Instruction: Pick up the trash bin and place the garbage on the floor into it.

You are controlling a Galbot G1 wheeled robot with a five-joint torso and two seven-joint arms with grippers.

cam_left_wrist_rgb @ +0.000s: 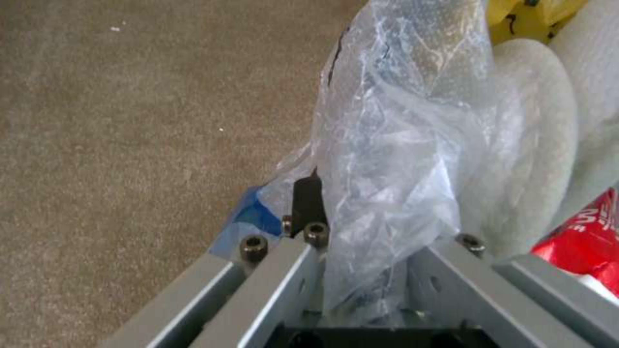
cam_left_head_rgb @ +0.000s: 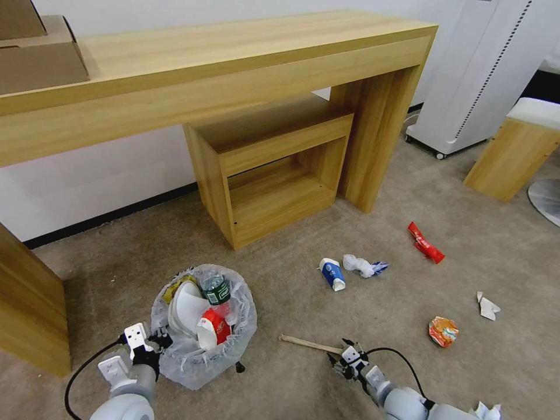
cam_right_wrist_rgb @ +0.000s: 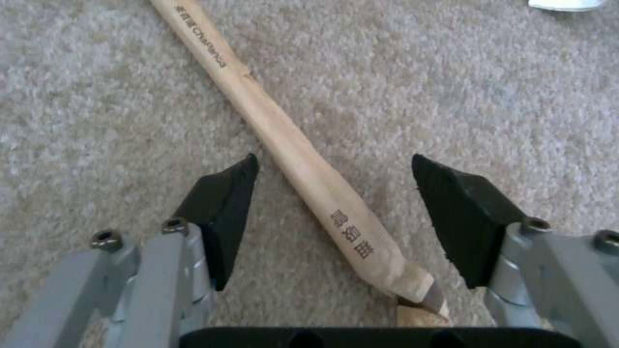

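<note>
The trash bin (cam_left_head_rgb: 204, 356), lined with a crinkled clear bag (cam_left_wrist_rgb: 393, 125), is at the near left of the floor (cam_left_head_rgb: 291, 303) and holds a green-labelled bottle (cam_left_head_rgb: 216, 290), white paper and a red wrapper (cam_left_head_rgb: 217, 326). My left gripper (cam_left_head_rgb: 158, 340) is shut on the bin's near rim, with one black fingertip (cam_left_wrist_rgb: 307, 198) outside the bag. My right gripper (cam_right_wrist_rgb: 332, 193) is open low over the carpet, its pads (cam_right_wrist_rgb: 222, 208) on either side of the wooden stick (cam_right_wrist_rgb: 284, 140) near its end. More garbage lies beyond: a blue-white cup (cam_left_head_rgb: 332, 274), a tissue (cam_left_head_rgb: 359, 265), a red wrapper (cam_left_head_rgb: 426, 243), an orange wrapper (cam_left_head_rgb: 443, 331) and a paper scrap (cam_left_head_rgb: 487, 306).
A long wooden desk (cam_left_head_rgb: 233, 52) runs along the wall with a small open shelf unit (cam_left_head_rgb: 274, 169) under it. A white appliance (cam_left_head_rgb: 478, 70) and a wooden stool (cam_left_head_rgb: 516, 149) stand at the right. Another crumpled tissue (cam_left_head_rgb: 487, 411) lies beside my right arm.
</note>
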